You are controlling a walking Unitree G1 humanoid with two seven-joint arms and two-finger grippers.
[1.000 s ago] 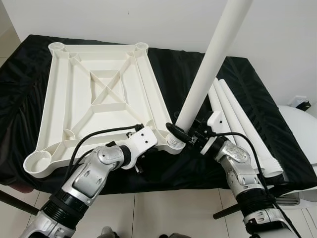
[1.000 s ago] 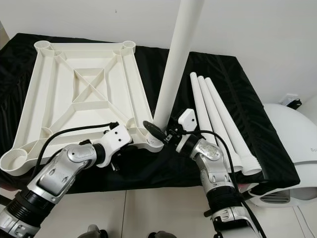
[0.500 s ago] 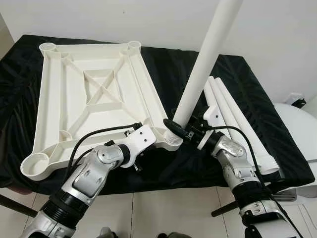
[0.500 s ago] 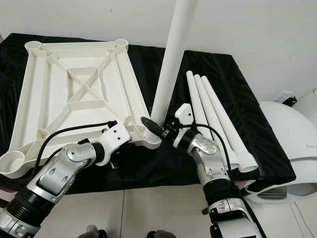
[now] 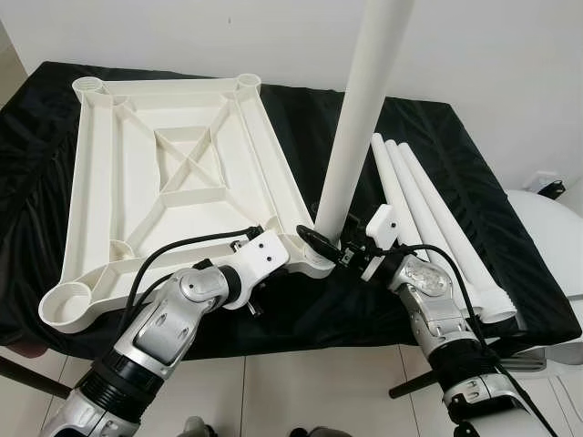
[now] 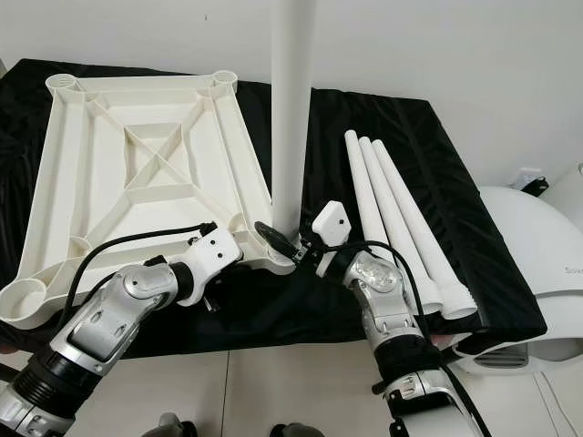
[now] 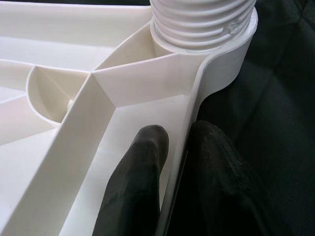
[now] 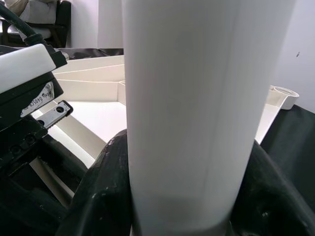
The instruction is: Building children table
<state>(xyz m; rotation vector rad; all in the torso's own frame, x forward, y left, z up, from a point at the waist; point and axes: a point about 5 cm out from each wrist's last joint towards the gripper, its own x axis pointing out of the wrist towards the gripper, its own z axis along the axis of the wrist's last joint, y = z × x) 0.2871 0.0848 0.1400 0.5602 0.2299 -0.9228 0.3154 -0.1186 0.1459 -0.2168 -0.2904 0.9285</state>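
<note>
Seating the leg (image 5: 357,127) squarely was my whole concern at that moment. The right gripper (image 5: 332,246) was clamped around the leg just above its foot, and the leg stood nearly upright over the near right corner socket (image 7: 203,24) of the upturned tabletop (image 5: 173,173). The left gripper (image 7: 172,162) pinched the tabletop's rim just beside that socket, one finger inside the wall and one outside, closed on the thin plastic. I judged that the thread would only catch cleanly if the leg stood true to the socket, so I meant to keep it vertical, press lightly down, and turn with the right wrist while the left held the top from skating on the black cloth (image 5: 437,146). Forcing it at a lean risked cross-threading.

I could not see how deep the thread sat; the left wrist view showed ridges at the socket mouth, but the joint below was hidden. The leg's upper end ran out of the head views. Three spare legs (image 5: 428,218) lay side by side on the cloth, well to the right.
</note>
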